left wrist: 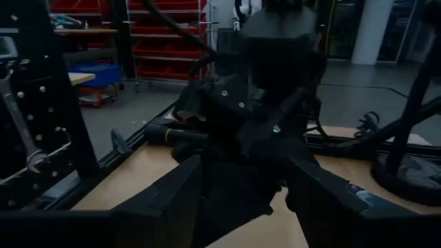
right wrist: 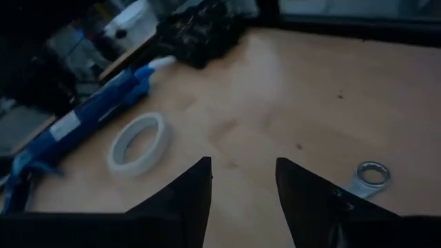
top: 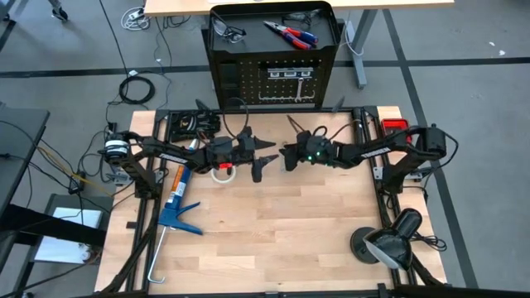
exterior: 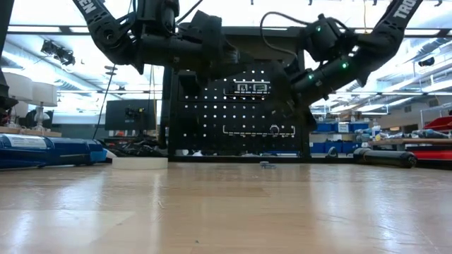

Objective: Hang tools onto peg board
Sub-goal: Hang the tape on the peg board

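Observation:
The black peg board [top: 277, 79] stands upright at the table's far edge. One silver wrench hangs on its front, and it shows in the left wrist view [left wrist: 21, 131]. Safety glasses [top: 228, 31] and red-and-blue pliers [top: 290, 33] lie in its top tray. A silver wrench's ring end [right wrist: 371, 176] lies on the table beside my right gripper [right wrist: 242, 200]. That gripper is open, empty and above the table's middle [top: 286, 157]. My left gripper [top: 265, 159] is open and empty. It faces the right gripper closely [left wrist: 251, 200].
A white tape roll [top: 222, 172] lies under the left arm and shows in the right wrist view [right wrist: 138, 142]. A blue caulking gun [top: 178, 203] lies at the table's left. A black lamp-like object [top: 389, 240] stands at the near right. The near half of the table is bare wood.

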Controlling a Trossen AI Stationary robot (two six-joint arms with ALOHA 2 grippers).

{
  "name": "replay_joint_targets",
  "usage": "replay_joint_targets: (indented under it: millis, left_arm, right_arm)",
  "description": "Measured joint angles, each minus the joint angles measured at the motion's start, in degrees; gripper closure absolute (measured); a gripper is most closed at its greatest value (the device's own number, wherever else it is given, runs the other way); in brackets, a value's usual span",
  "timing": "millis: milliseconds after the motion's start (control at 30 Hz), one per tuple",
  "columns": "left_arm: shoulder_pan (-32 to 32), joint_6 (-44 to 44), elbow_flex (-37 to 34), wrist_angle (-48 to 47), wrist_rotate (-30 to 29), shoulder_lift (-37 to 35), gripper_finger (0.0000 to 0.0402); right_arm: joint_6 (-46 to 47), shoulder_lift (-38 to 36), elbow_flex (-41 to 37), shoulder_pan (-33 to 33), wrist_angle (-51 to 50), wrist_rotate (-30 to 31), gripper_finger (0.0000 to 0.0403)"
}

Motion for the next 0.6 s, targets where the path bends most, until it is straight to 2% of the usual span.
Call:
replay_joint_targets:
  millis: [67, 133, 600]
  left_arm:
    - [0.1, 1.7, 0.0, 0.0, -0.2, 0.0, 0.0188]
    - [0.2, 2.7, 0.0, 0.4, -0.2, 0.0, 0.0188]
    - [2.4, 5.7, 0.0, 1.9, 1.4, 0.0, 0.0188]
  right_arm:
    - [-0.3, 0.0, 0.2, 1.8, -0.2, 4.9, 0.0240]
    - [-1.0, 0.0, 0.2, 2.7, -0.1, 7.2, 0.0245]
    - [-4.5, 0.0, 0.2, 2.4, -3.5, 7.6, 0.0253]
